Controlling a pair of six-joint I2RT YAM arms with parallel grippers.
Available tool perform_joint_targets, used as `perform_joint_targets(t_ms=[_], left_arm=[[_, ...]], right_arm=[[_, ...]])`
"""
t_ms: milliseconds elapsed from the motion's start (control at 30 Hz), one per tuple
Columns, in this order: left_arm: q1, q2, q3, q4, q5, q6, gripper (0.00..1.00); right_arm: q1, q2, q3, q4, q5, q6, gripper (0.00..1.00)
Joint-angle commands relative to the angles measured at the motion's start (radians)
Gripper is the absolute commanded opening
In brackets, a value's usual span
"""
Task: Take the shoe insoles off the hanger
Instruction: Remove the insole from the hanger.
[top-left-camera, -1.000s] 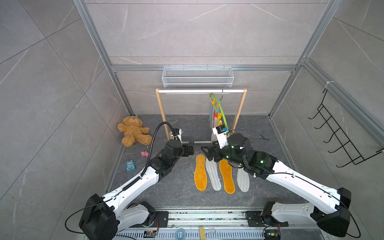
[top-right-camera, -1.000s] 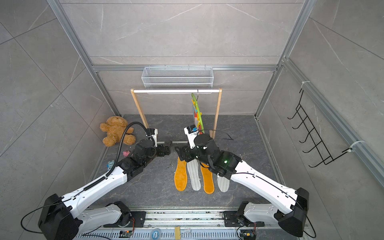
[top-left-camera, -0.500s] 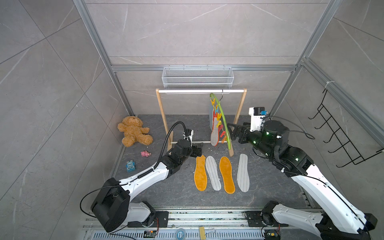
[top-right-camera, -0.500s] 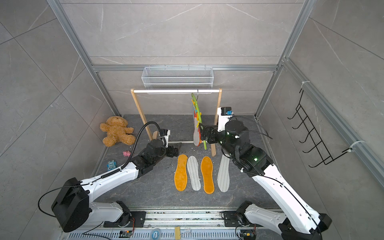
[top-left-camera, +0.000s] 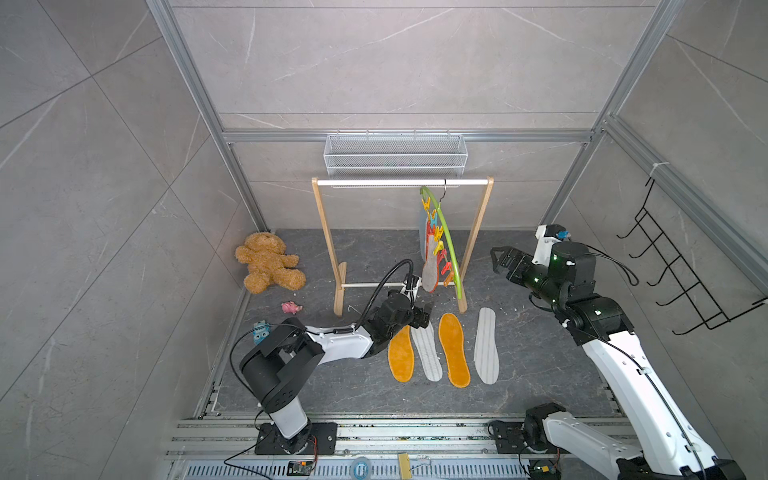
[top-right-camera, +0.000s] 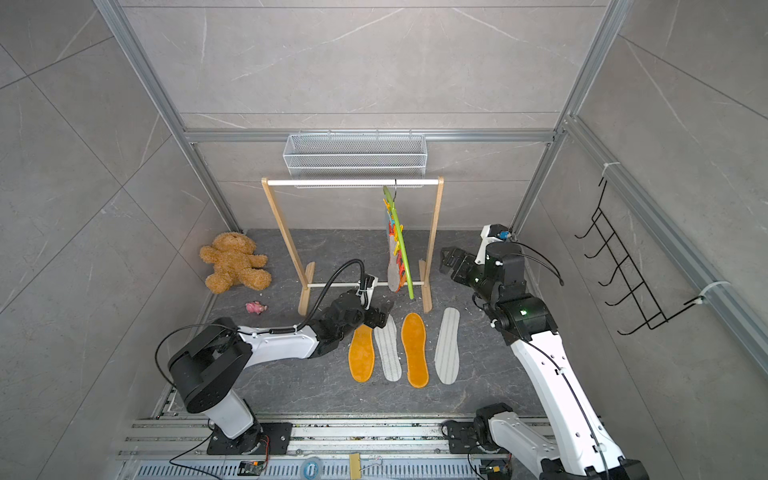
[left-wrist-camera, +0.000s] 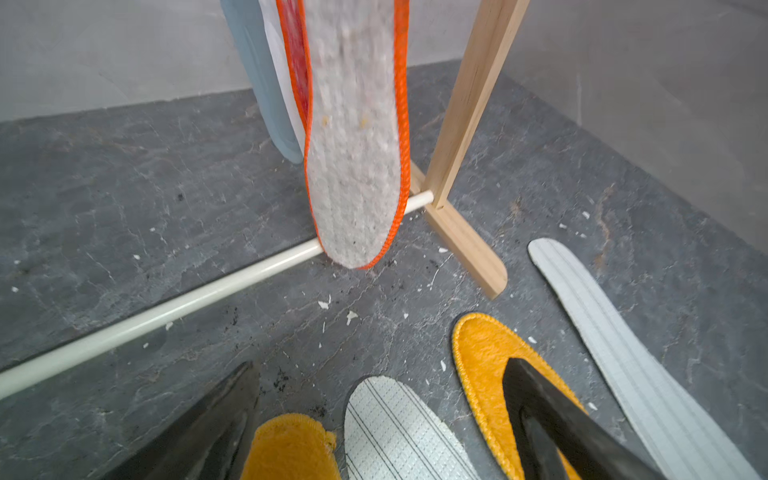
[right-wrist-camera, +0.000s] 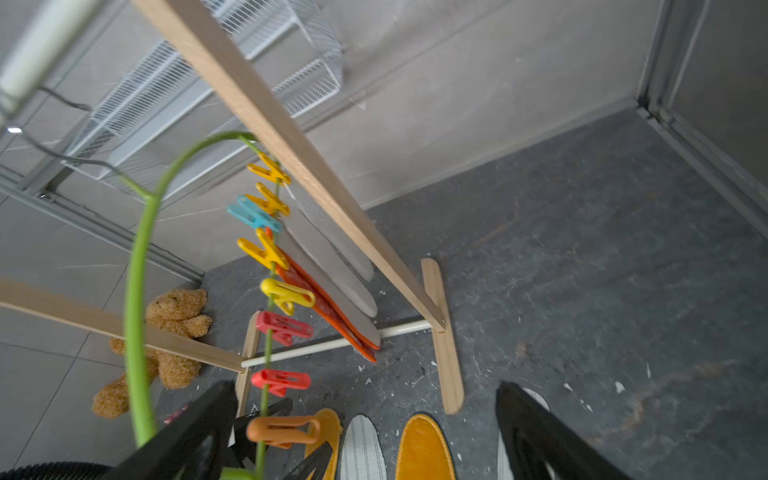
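The lime-green hanger (top-left-camera: 448, 245) (top-right-camera: 401, 253) (right-wrist-camera: 135, 291) hangs from the wooden rail with coloured clips along it. A grey felt, orange-rimmed insole (top-left-camera: 429, 272) (left-wrist-camera: 353, 166) and a pale blue-grey insole (left-wrist-camera: 257, 75) are still clipped on. Two orange insoles (top-left-camera: 401, 353) (top-left-camera: 454, 349) and two striped insoles (top-left-camera: 427, 351) (top-left-camera: 486, 351) lie flat on the floor. My left gripper (top-left-camera: 424, 316) (left-wrist-camera: 380, 365) is open and empty, low over their far ends. My right gripper (top-left-camera: 498, 259) (right-wrist-camera: 365, 384) is open and empty, right of the hanger.
The wooden rail frame (top-left-camera: 328, 241) stands at the back under a wire basket (top-left-camera: 395, 156). A teddy bear (top-left-camera: 268, 268), a pink toy (top-left-camera: 291, 307) and a blue toy (top-left-camera: 260, 332) lie at the left. A black hook rack (top-left-camera: 681, 270) hangs on the right wall.
My right arm has swung up and to the right, away from the floor insoles and past the hanger, its jaws widening. My left gripper has shifted right, over the insoles' far ends.
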Motion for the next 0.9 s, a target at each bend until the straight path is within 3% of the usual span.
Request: perform_joint_targets(t_ms=[0, 200, 867], left_arm=[[0.001, 0.064, 0.073, 0.102, -0.054, -0.006, 0.93], [0.001, 0.186, 0.132, 0.134, -0.098, -0.026, 0.89], [-0.006, 0.438, 0.375, 0.095, -0.229, -0.058, 0.76]], right_arm=[[-0.086, -0.005, -0.070, 0.047, -0.187, 0.097, 0.99], [-0.195, 0.014, -0.206, 0.132, -0.357, 0.173, 0.97], [-0.244, 0.015, -0.291, 0.154, -0.466, 0.175, 0.92]])
